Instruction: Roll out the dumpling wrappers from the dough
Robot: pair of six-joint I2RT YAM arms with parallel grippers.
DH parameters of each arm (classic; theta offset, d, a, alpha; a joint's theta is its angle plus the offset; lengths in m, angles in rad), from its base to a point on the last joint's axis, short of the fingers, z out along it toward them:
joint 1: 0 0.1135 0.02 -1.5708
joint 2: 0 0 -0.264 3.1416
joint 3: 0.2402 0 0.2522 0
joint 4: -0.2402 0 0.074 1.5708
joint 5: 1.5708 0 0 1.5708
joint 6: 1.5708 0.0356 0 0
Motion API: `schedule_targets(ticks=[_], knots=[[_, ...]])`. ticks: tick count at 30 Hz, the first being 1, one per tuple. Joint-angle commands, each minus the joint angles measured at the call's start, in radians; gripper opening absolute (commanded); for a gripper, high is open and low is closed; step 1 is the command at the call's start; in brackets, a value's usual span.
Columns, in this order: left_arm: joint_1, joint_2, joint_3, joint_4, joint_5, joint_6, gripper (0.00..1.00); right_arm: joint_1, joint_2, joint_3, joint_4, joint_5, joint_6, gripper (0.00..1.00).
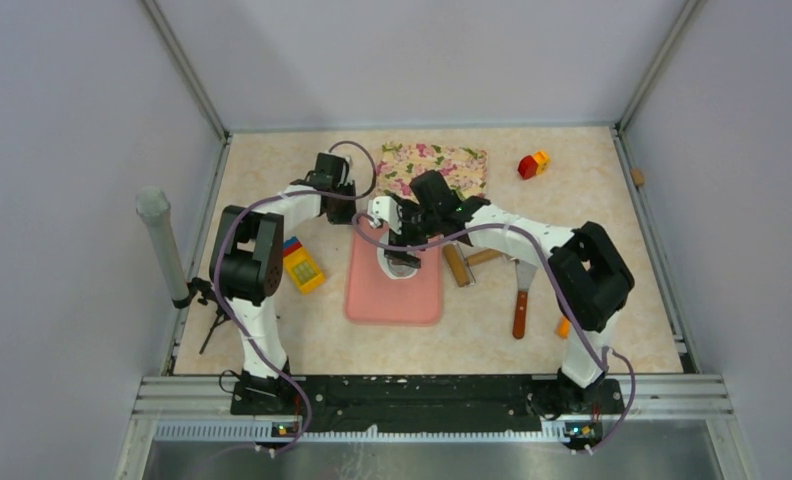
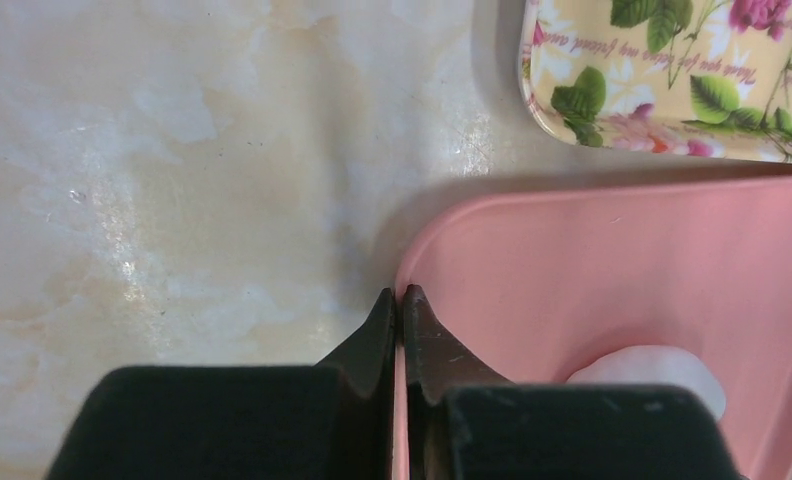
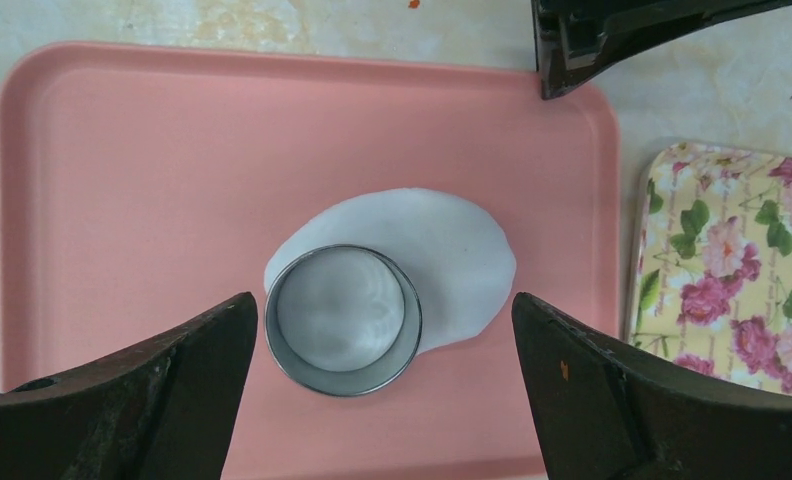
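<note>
The dough (image 3: 457,255) is a flattened irregular white sheet on the pink mat (image 3: 132,180). A silver metal ring cutter (image 3: 343,320) stands on the sheet's near right part, with dough showing inside it. No separate dumpling wrapper is in view. My right gripper (image 3: 382,305) is open and hovers above the ring, one finger on each side and clear of it. My left gripper (image 2: 399,292) is shut on the edge of the pink mat (image 2: 612,270) at its far left corner. The dough's edge also shows in the left wrist view (image 2: 652,370). From above, both grippers are over the far end of the mat (image 1: 392,300).
A floral tray (image 1: 437,165) lies just beyond the mat. A wooden rolling pin (image 1: 457,265) and a wooden-handled spatula (image 1: 521,300) lie to the right of the mat. A yellow block (image 1: 303,267) lies to the left, a red and yellow toy (image 1: 533,165) at the far right.
</note>
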Motion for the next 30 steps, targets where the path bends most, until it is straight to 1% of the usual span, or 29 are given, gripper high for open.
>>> schedule_targets(ticks=[1, 5, 12, 19, 23, 30], knots=[[-0.006, 0.053, -0.037, 0.003, -0.035, -0.032, 0.00, 0.013, 0.048, -0.030, 0.077, 0.033, -0.007, 0.95], [-0.007, 0.036, -0.065, 0.033, -0.041, -0.039, 0.00, 0.013, 0.057, -0.055, 0.113, 0.032, 0.011, 0.96], [-0.009, 0.036, -0.067, 0.046, -0.039, -0.038, 0.00, 0.013, 0.039, -0.061, 0.062, 0.001, -0.018, 0.96], [-0.009, 0.036, -0.066, 0.047, -0.035, -0.034, 0.00, 0.013, 0.066, -0.050, 0.055, 0.025, -0.027, 0.96], [-0.009, 0.034, -0.067, 0.047, -0.039, -0.032, 0.00, 0.013, 0.081, -0.034, 0.027, 0.005, -0.028, 0.93], [-0.010, 0.037, -0.066, 0.047, -0.034, -0.032, 0.00, 0.013, 0.096, -0.030, 0.017, -0.015, -0.021, 0.84]])
